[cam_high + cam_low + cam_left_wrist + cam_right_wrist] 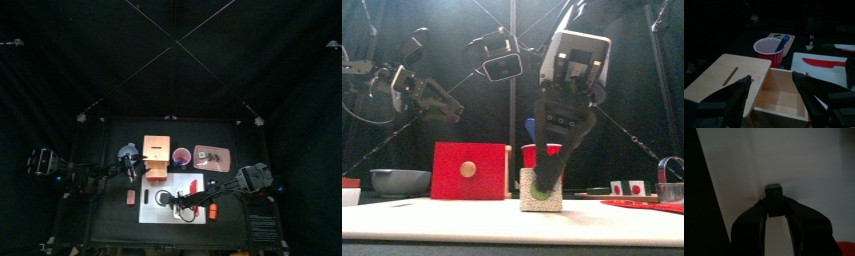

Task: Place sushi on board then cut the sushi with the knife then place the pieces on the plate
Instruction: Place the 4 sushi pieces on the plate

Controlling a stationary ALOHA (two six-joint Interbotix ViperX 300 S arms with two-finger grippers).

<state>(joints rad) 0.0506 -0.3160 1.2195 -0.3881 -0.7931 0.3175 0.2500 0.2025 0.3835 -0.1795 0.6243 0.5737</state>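
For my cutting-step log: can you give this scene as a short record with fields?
right gripper: shut on sushi, which is just above the board
left gripper: open, above the open box
red knife: flat on board, not held
blue knife: in cup

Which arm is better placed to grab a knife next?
Probably left: the left hand hangs open over the wooden box, by the red cup with the blue knife; the right hand is shut on the sushi.
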